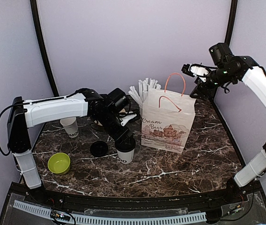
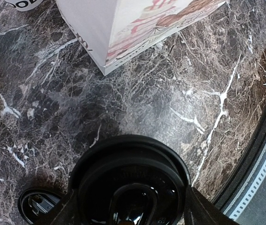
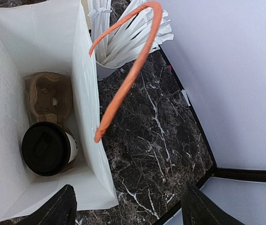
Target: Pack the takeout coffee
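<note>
The counter [image 1: 180,164] carries a bag [image 1: 168,123] toward its far edge. The left pincer [image 1: 125,140] is clamped on a lidded cup [image 1: 126,153] at the counter's centre, just left of the bag. The right pincer [image 1: 192,71] hangs above the bag's far right corner, fingers apart. Inside the bag, a second cup [image 3: 46,148] sits in a carrier [image 3: 48,96]. A loose lid [image 1: 99,149] lies left of the held cup.

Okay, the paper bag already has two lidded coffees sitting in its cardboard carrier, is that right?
Not two. The right wrist view shows just one lidded coffee sitting in the cardboard carrier in the paper bag; its other slot is empty. The second coffee is outside on the table, held by the left pincer.
</note>
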{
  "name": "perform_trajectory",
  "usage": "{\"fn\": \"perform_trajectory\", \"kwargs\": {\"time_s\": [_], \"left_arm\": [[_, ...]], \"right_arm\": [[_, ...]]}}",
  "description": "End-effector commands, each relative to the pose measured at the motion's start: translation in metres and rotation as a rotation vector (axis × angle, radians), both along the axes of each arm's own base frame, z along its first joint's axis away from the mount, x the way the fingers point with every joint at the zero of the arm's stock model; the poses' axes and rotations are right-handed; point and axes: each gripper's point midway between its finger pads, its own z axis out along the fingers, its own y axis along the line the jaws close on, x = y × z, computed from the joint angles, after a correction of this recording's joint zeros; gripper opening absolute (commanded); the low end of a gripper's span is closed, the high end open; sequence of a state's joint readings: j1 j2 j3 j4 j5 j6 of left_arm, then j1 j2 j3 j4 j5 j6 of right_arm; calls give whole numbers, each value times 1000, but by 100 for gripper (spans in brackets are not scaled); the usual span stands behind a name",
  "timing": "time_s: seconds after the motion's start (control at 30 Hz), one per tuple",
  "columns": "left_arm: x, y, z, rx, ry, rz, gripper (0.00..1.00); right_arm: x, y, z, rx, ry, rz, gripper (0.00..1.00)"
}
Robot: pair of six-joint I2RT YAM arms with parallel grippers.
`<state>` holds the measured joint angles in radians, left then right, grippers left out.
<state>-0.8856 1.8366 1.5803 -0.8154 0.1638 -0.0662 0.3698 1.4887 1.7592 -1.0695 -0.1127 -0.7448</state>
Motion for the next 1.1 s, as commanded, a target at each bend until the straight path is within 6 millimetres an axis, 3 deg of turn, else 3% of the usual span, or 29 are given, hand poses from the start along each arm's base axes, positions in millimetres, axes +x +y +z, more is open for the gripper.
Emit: {"fn": "perform_trajectory", "kwargs": {"time_s": [0.0,0.03,0.07,0.1,0.2,0.67,0.87,1.07], "left_arm": [[-15,-4,18,-34,-12,-15,70],[-19,-5,17,-32,-7,-24,72],[-23,-5,18,-26,-1,-32,86],[-25,-5,18,-23,0,-34,93],[-29,-2,22,-11,-6,-40,99],[-41,14,22,120,19,-113,85],[-39,4,25,104,15,-124,88],[-40,1,11,138,33,-163,89]], "right_arm": [[-2,-1,1,18,-2,0,77],[-2,-1,0,18,-1,1,77],[-3,0,0,20,2,2,77],[-3,0,2,23,-1,3,77],[-3,1,2,29,0,4,77],[-8,0,0,33,13,7,77],[-7,1,1,34,12,5,77],[-7,-1,2,27,5,5,77]]}}
